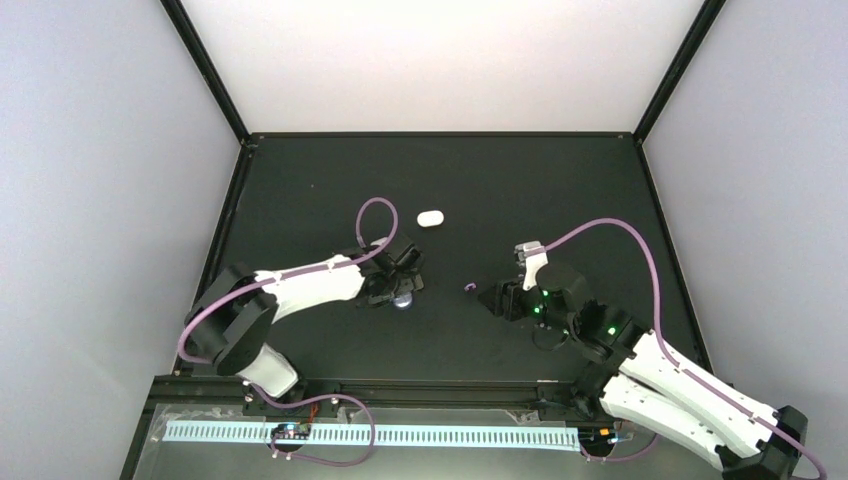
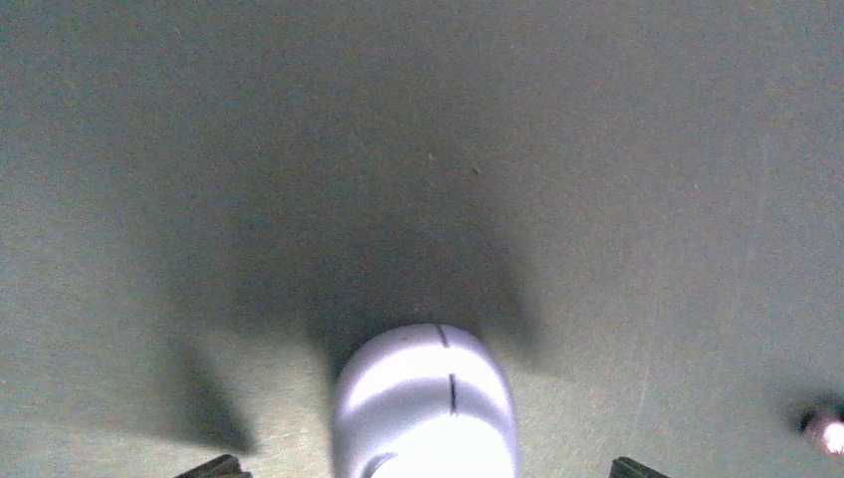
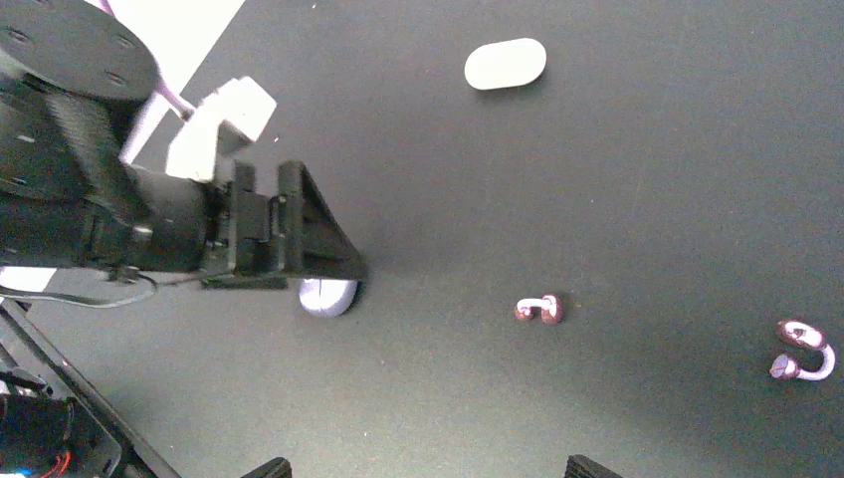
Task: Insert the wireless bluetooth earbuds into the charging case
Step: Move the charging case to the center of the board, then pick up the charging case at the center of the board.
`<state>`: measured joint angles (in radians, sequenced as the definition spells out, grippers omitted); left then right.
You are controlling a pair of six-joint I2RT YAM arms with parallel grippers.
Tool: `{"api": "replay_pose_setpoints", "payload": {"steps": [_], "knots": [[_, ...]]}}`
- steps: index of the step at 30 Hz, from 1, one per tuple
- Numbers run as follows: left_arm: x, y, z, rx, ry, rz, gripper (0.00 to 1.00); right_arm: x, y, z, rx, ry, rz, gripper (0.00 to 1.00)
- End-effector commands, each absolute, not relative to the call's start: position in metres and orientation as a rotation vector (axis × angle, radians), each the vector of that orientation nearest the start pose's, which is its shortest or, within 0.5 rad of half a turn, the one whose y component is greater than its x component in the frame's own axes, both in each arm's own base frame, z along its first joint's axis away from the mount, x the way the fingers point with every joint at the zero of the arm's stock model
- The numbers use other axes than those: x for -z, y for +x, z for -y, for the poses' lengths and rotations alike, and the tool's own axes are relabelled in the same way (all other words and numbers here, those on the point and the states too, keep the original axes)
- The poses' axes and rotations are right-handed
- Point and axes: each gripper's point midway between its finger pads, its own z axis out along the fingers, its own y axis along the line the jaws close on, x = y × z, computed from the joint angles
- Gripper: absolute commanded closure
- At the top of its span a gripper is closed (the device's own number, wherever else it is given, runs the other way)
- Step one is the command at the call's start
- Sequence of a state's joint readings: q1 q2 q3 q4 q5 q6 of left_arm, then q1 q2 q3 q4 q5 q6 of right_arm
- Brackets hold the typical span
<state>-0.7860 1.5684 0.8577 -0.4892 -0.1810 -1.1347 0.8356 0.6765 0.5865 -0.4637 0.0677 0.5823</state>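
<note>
Right gripper (image 3: 428,466) is seen open and empty, high over the desk (image 1: 560,200), presumably staged for a pick. One purple earbud (image 3: 540,310) lies loose at its 12 o'clock, a second purple earbud (image 3: 806,349) at 2 o'clock. Left gripper (image 1: 398,283) is spread wide either side of the lavender case (image 2: 426,408), not touching it. The lid looks shut, so opening is judged the next need. White case (image 1: 430,218) is parked at 1 o'clock beyond. White earbuds are not seen.
</note>
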Motion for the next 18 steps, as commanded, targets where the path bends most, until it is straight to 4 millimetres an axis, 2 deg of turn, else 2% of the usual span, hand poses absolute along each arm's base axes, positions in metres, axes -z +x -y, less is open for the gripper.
{"api": "replay_pose_setpoints", "payload": {"steps": [1, 4, 6, 8, 11, 13, 14, 18], "knots": [[-0.084, 0.254, 0.195, 0.277, -0.458, -2.629, 0.01, -0.181, 0.187, -0.2, -0.75, -0.311, -2.24, 0.29], [-0.143, 0.249, 0.151, 0.248, -0.43, -2.441, 0.01, -0.174, 0.186, -0.213, -0.76, -0.392, -2.283, 0.29], [-0.184, 0.246, 0.125, 0.248, -0.344, -2.283, 0.01, -0.168, 0.188, -0.227, -0.781, -0.433, -2.305, 0.31], [-0.225, 0.24, 0.114, 0.321, -0.221, -2.131, 0.01, -0.158, 0.19, -0.246, -0.781, -0.49, -2.33, 0.32], [-0.279, 0.22, 0.113, 0.445, -0.006, -1.914, 0.01, -0.146, 0.192, -0.282, -0.744, -0.599, -2.352, 0.33], [-0.296, 0.207, 0.104, 0.461, 0.043, -1.833, 0.01, -0.133, 0.193, -0.308, -0.706, -0.671, -2.371, 0.33], [-0.298, 0.203, 0.098, 0.451, 0.041, -1.82, 0.01, -0.127, 0.195, -0.32, -0.677, -0.696, -2.378, 0.33], [-0.291, 0.194, 0.086, 0.418, 0.054, -1.831, 0.01, -0.108, 0.21, -0.355, -0.567, -0.734, -2.384, 0.3]]}}
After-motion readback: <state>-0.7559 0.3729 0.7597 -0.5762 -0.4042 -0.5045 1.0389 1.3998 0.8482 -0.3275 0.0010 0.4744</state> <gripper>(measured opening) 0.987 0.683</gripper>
